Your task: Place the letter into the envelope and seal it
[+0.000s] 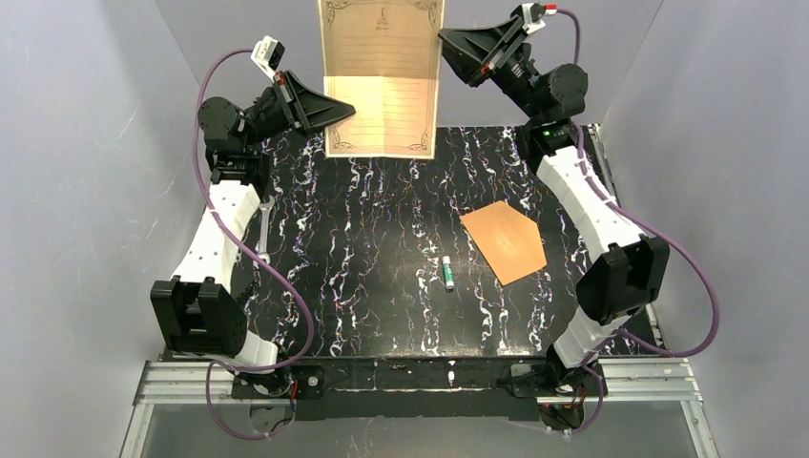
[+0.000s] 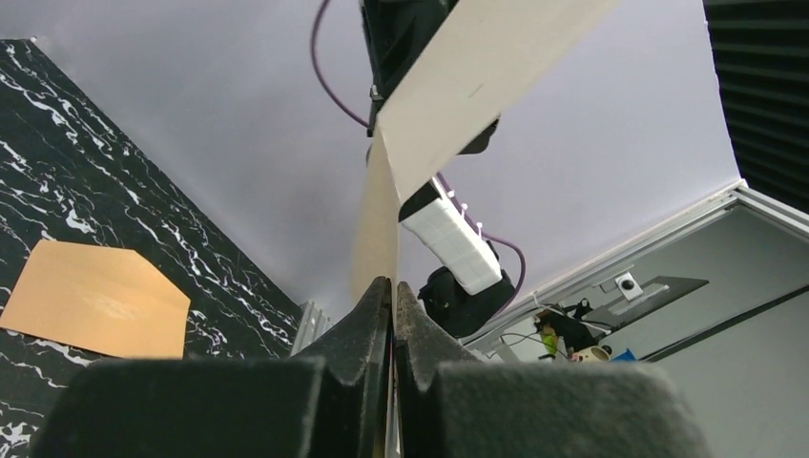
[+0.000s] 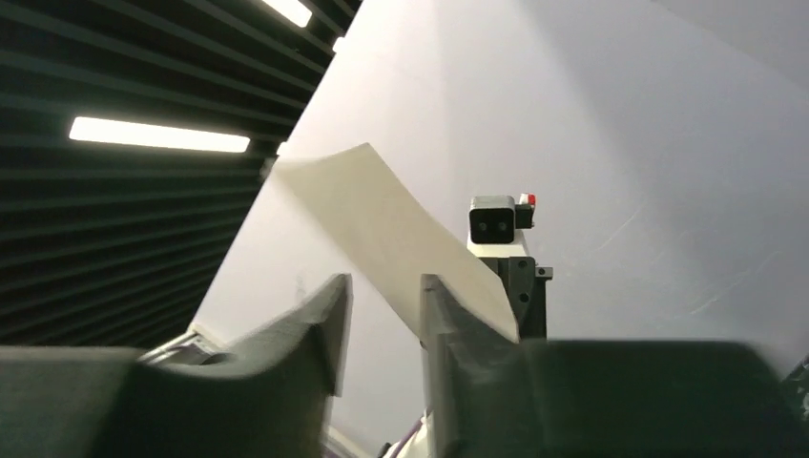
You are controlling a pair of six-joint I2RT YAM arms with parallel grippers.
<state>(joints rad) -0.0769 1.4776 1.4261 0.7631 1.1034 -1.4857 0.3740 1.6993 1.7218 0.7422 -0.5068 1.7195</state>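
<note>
Envelope [image 1: 504, 240]: lay flat on the surface [image 1: 363, 286], right of centre, flap open for loading.
Left gripper [image 1: 348, 110]: pinched shut on the letter's [image 1: 383, 76] left edge, bearing it.
Right gripper [image 1: 446, 38]: jaws parted at the right edge, seemingly not gripping.
Letter: hung upright over the far edge.

We find the pale cream rectangular paper letter with an ornate border [image 1: 382, 76] held upright above the far edge of the black marbled table [image 1: 382, 324], between the two claws. The left claw [image 1: 349, 110] is at its left edge and the right claw [image 1: 443, 38] at its upper right corner (higher than the left one). Right of the table's centre lies the flat orange-brown paper envelope [image 1: 504, 240]. The small white tube-shaped glue stick [image 1: 446, 273] lies just left of it, not touching. A silver metal wrench [image 1: 264, 227] lies along the table's left edge.
</note>
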